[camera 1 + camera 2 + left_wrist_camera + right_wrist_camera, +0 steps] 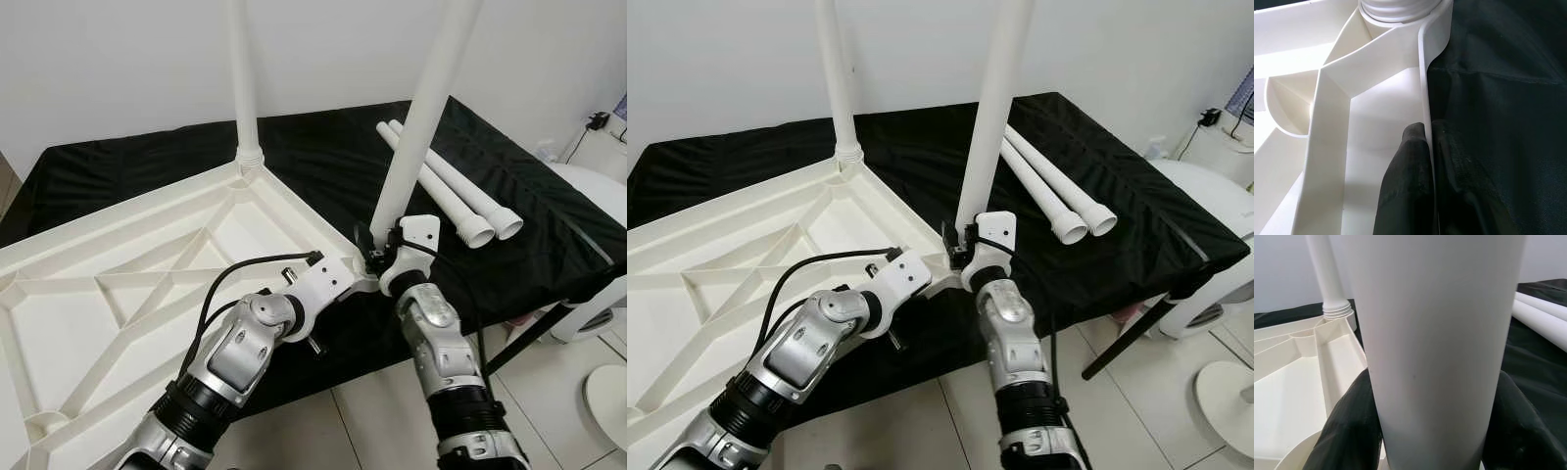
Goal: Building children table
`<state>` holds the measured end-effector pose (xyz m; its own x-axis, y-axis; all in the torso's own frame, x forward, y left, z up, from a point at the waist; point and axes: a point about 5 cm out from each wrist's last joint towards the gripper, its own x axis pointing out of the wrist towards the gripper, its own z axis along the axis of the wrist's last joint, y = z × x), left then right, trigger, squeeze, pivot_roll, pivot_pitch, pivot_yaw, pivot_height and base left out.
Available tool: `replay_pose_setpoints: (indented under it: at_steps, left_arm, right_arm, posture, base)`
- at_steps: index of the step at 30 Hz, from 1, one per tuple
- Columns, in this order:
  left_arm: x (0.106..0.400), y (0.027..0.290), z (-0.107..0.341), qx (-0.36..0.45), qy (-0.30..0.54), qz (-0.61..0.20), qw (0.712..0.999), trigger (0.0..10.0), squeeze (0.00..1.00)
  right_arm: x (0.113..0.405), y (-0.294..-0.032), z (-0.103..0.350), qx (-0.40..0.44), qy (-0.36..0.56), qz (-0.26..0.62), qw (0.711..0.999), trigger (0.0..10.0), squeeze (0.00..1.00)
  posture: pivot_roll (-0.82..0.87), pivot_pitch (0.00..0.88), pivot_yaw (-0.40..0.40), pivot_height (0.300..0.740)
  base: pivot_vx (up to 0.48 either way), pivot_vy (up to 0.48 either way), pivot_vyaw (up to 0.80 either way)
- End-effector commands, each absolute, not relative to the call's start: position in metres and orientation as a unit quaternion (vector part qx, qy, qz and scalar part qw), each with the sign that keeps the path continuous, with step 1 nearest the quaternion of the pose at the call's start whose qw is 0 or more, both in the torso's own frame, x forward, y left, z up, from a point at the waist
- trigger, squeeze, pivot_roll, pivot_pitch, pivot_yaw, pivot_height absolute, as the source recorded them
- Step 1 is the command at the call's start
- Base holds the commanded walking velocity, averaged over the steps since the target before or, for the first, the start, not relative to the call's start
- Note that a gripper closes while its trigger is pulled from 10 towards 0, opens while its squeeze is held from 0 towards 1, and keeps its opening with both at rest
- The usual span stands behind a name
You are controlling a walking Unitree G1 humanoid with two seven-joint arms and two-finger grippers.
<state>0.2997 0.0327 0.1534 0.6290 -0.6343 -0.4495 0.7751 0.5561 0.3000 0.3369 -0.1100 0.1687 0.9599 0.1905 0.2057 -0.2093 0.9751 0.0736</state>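
The step in hand is judged to be the fitting of a second leg [423, 108] into a corner socket of the inverted tabletop [147, 284], which lies ribbed side up on the black cloth [323, 147]. One leg is already seated upright at the far corner of the tabletop [243, 78]. The second leg is held upright at the tabletop's near right corner, its lower end clamped between the fingers of the right gripper [384, 257]. The rim of the tabletop just beside that corner is pinched between the fingers of the left gripper [1428, 142], so the tabletop is steadied. The next move is judged to call for turning or pressing the leg home while the rim is kept fixed. Two spare legs [451, 191] lie on the cloth beyond the tabletop's right edge, well apart from both grippers.
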Motion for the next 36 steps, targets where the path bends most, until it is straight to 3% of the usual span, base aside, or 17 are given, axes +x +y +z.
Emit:
replay_pose_setpoints:
  at_steps: [1, 8, 16, 17, 18, 19, 26, 27, 28, 29, 36]
  left_arm:
    - [0.298, 0.021, 0.169, 0.252, 0.093, -0.413, 0.870, 10.0, 0.00]
    - [0.298, 0.021, 0.170, 0.252, 0.092, -0.414, 0.870, 10.0, 0.00]
    - [0.298, 0.022, 0.170, 0.252, 0.092, -0.414, 0.870, 10.0, 0.00]
    - [0.298, 0.022, 0.170, 0.252, 0.092, -0.414, 0.870, 10.0, 0.00]
    - [0.298, 0.022, 0.170, 0.252, 0.092, -0.414, 0.870, 10.0, 0.00]
    - [0.298, 0.022, 0.170, 0.252, 0.092, -0.414, 0.870, 10.0, 0.00]
    - [0.297, 0.022, 0.170, 0.251, 0.091, -0.413, 0.871, 10.0, 0.00]
    - [0.297, 0.021, 0.170, 0.251, 0.091, -0.413, 0.871, 10.0, 0.00]
    - [0.297, 0.021, 0.170, 0.251, 0.091, -0.413, 0.871, 10.0, 0.00]
    - [0.297, 0.021, 0.170, 0.251, 0.091, -0.413, 0.871, 10.0, 0.00]
    - [0.297, 0.021, 0.170, 0.251, 0.090, -0.414, 0.870, 10.0, 0.00]
  right_arm:
    - [0.335, -0.102, 0.154, 0.061, -0.058, 0.046, 0.995, 10.0, 0.00]
    - [0.331, -0.094, 0.154, 0.059, -0.058, -0.017, 0.996, 10.0, 0.00]
    - [0.332, -0.096, 0.155, 0.055, -0.057, -0.019, 0.997, 10.0, 0.00]
    - [0.332, -0.096, 0.156, 0.050, -0.059, -0.016, 0.997, 10.0, 0.55]
    - [0.332, -0.096, 0.156, 0.050, -0.059, -0.016, 0.997, 10.0, 0.55]
    - [0.331, -0.096, 0.156, 0.051, -0.061, -0.013, 0.997, 10.0, 1.00]
    - [0.330, -0.101, 0.160, 0.037, -0.072, 0.002, 0.997, 10.0, 1.00]
    - [0.331, -0.106, 0.161, 0.035, -0.077, 0.008, 0.996, 10.0, 0.49]
    - [0.331, -0.106, 0.161, 0.035, -0.077, 0.008, 0.996, 10.0, 0.49]
    - [0.332, -0.111, 0.163, 0.031, -0.081, 0.018, 0.996, 10.0, 0.00]
    - [0.337, -0.117, 0.167, 0.043, -0.074, 0.110, 0.990, 10.0, 0.00]
  posture:
    - [-0.08, 0.083, 0.014, 0.740]
    - [-0.08, 0.084, 0.016, 0.740]
    - [-0.08, 0.084, 0.017, 0.740]
    - [-0.08, 0.083, 0.016, 0.740]
    - [-0.08, 0.083, 0.016, 0.740]
    - [-0.08, 0.082, 0.016, 0.740]
    - [-0.08, 0.079, 0.010, 0.740]
    - [-0.08, 0.076, 0.008, 0.740]
    - [-0.08, 0.076, 0.008, 0.740]
    - [-0.08, 0.074, 0.008, 0.740]
    - [-0.08, 0.071, 0.008, 0.740]
  base:
    - [0.000, 0.000, 0.00]
    - [0.000, 0.000, 0.00]
    - [0.000, 0.000, 0.00]
    - [0.000, 0.000, 0.00]
    - [0.000, 0.000, 0.00]
    - [0.000, 0.000, 0.00]
    - [0.000, 0.000, 0.00]
    - [0.000, 0.000, 0.00]
    - [0.000, 0.000, 0.00]
    - [0.000, 0.000, 0.00]
    - [0.000, 0.000, 0.00]
